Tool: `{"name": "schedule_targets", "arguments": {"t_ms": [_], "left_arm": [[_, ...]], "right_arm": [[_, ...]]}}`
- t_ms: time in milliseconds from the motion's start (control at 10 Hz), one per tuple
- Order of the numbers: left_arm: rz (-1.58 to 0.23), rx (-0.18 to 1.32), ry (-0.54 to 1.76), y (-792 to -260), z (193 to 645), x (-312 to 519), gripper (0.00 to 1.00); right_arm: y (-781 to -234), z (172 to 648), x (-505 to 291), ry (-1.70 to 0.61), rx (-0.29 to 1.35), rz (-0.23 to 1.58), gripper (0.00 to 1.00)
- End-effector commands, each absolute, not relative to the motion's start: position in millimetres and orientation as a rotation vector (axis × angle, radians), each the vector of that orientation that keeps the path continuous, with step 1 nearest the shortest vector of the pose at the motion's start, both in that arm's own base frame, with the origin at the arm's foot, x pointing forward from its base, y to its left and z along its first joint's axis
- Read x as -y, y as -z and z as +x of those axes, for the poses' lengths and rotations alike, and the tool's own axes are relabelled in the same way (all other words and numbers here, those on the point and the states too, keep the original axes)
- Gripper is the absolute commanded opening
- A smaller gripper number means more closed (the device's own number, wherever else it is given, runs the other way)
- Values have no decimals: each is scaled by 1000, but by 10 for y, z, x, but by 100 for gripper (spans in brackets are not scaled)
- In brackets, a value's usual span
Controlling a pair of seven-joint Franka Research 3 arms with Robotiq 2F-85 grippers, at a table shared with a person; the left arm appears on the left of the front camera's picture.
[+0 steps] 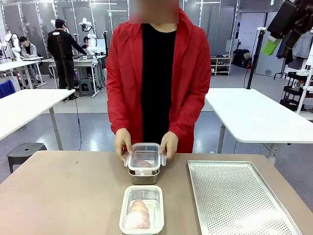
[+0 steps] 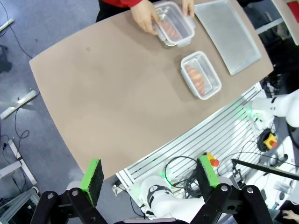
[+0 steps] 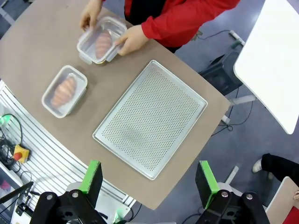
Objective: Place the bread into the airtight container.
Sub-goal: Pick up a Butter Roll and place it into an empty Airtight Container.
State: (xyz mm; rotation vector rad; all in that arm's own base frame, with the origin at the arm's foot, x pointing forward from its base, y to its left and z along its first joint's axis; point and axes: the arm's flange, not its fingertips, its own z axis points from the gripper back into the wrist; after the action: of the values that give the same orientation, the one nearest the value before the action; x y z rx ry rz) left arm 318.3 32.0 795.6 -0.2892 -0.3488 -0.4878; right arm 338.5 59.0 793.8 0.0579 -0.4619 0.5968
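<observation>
A clear airtight container (image 1: 144, 160) stands at the table's far middle with a piece of bread (image 1: 143, 164) inside and a lid just above it. The person's two hands (image 1: 122, 143) hold the lid by its sides. A second clear container (image 1: 142, 209) with bread (image 1: 139, 214) in it sits nearer to me. Both containers appear in the left wrist view (image 2: 174, 23) (image 2: 201, 74) and the right wrist view (image 3: 100, 39) (image 3: 64, 91). My left gripper (image 2: 149, 172) hangs open high above the table's edge, holding nothing. My right gripper (image 3: 148, 177) is open too, high over the tray, and holds nothing.
A perforated metal tray (image 1: 239, 196) lies bare on the right half of the table, also seen as the tray (image 3: 149, 119) from above. The brown tabletop (image 1: 58, 196) left of the containers is bare. White tables stand beyond, left and right.
</observation>
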Motion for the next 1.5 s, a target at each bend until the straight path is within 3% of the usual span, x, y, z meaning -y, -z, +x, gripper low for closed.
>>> {"name": "schedule_targets", "arguments": {"t_ms": [0,1400], "left_arm": [[-289,348,498,-7957,3170,-318,100],[-289,348,498,-7957,3170,-318,100]], "right_arm": [[-7943,3375,-577,-603,463,63,100],[-7943,3375,-577,-603,463,63,100]]}}
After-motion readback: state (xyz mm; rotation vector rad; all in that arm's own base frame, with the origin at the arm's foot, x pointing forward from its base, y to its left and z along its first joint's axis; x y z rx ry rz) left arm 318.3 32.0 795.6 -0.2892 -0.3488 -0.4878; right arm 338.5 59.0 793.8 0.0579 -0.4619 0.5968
